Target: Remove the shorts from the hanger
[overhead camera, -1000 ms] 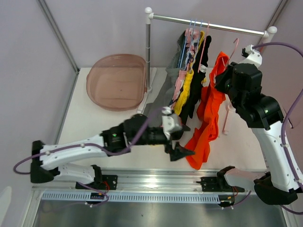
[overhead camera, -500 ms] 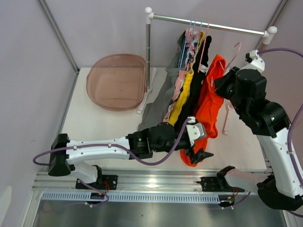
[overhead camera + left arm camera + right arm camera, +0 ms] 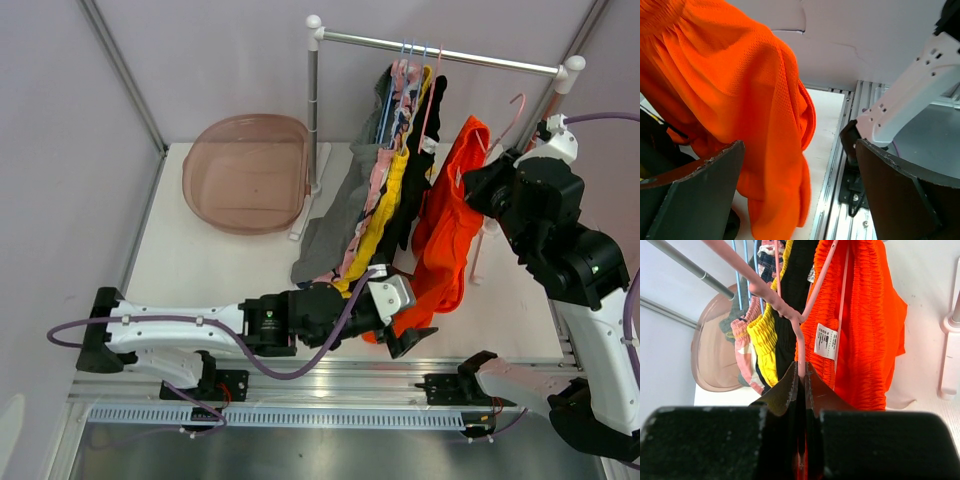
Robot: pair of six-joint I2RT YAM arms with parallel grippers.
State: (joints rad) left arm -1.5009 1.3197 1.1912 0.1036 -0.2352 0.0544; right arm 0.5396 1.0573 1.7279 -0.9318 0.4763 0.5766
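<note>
Observed at the right of the desk point(image 3: 200, 270): the right gripper point(image 3: 801, 372) had its jaws pressed together on the wire of the pink hanger point(image 3: 790, 315), just below its neck. I saw the orange shorts point(image 3: 445, 240) hanging from that hanger by their gathered waistband, a white label showing on the inside. The cloth draped down and leftward towards the near edge of the desk. The hanger's hook showed just beside the rail point(image 3: 480, 58); I could not tell whether it touched it.

Observed at the near centre: the left arm reached rightward along the near edge, and the left gripper point(image 3: 400, 325) sat at the lower hem of the orange shorts. Its jaws stood spread wide. From the left wrist view the orange cloth hung close by the left-hand finger, and nothing was pinched.

Observed on the rail, left of the orange pair: the black shorts point(image 3: 797, 275), the yellow shorts point(image 3: 762, 335), the pink patterned shorts point(image 3: 742, 352) and the grey shorts point(image 3: 335, 215) hung bunched together, the grey pair furthest left and trailing down towards the desk.

A translucent pink basin point(image 3: 245, 172) sat at the far left of the desk, well apart from both grippers.
</note>
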